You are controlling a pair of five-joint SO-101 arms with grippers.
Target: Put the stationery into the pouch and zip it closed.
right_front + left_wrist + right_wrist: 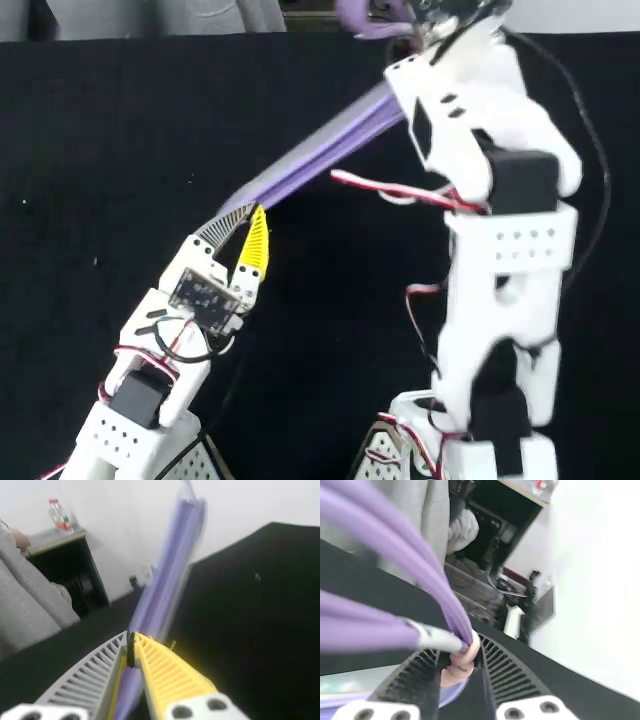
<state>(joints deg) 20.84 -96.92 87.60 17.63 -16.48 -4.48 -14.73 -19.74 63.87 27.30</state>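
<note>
Zipping seems the step in hand. High view: pouch [320, 150] hangs taut above the black bench [100, 150], slanting from the left pincer [240, 230], clamped on its near end, up toward the far edge. Left wrist view: grey and yellow jaws pinch that end, the pouch running away from them. Right wrist view: right pincer [470, 652] is clamped on the pouch's other end. Next, I judge, the right pincer must hold firm while the left lets go of its end.
</note>
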